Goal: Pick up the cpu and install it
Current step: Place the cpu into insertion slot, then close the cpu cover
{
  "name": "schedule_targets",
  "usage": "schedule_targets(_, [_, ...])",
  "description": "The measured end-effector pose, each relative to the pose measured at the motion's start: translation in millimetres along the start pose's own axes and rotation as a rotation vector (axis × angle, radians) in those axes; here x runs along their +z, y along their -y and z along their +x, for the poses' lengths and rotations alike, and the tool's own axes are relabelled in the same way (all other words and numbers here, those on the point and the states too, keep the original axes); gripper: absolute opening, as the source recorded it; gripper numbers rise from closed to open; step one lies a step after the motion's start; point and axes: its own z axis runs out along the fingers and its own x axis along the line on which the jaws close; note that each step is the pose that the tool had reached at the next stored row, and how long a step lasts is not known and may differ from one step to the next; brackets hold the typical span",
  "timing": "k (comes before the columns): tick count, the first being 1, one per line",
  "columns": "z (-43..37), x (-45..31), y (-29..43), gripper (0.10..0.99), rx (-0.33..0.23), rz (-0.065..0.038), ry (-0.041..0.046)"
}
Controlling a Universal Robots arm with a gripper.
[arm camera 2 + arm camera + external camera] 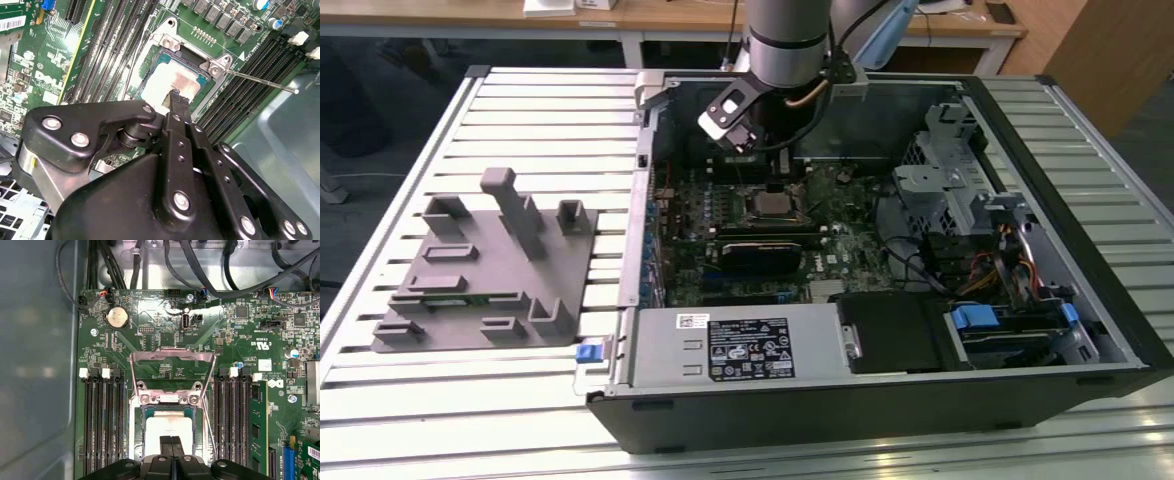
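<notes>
The exterior view looks steeply down, from some way off, on the whole open case [854, 425] and the table [454, 400]. Both wrist views ride close over the motherboard [240, 340], looking past the gripper [171, 441] (one slantwise, one squarely). All three share the socket [774, 205].

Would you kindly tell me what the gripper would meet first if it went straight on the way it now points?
Most likely the cpu, lying in its socket on the motherboard. The gripper, fingers shut, points straight at its silvery top; whether the two touch is unclear.
</notes>
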Motion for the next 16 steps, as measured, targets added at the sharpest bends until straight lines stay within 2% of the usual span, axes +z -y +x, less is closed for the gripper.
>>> schedule_targets(16, [0.1,-9.9,-0.4,0.106,0.0,0.0,-0.0001])
